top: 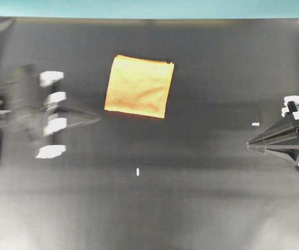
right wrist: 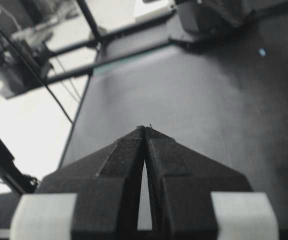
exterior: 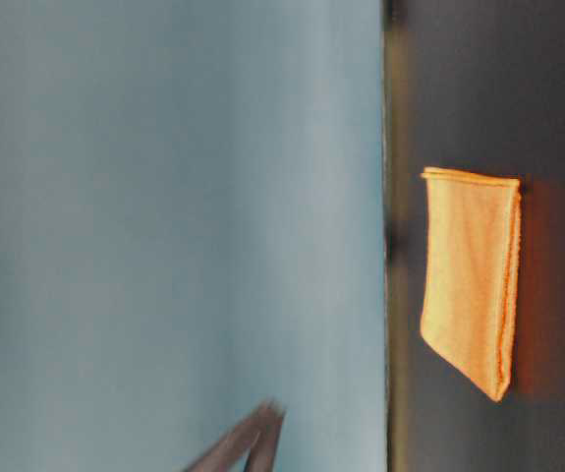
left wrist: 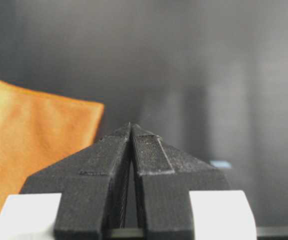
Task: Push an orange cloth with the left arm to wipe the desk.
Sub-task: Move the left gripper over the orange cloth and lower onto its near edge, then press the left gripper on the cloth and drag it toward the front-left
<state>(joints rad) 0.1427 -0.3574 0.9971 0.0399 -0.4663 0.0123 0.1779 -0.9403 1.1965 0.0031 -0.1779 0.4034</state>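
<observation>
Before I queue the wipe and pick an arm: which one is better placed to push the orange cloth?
Left. The left gripper sits just short of the orange cloth, fingers closed and pointing toward it. The right gripper rests far across the desk, near its edge.

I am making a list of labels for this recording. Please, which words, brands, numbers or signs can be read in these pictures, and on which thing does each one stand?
None: no view shows readable text.
Orange cloth: plain, no label or print visible.
Desk: only small blank white tape marks, no writing.
Left claw and right claw: black, with white clips, no brand visible.
</observation>
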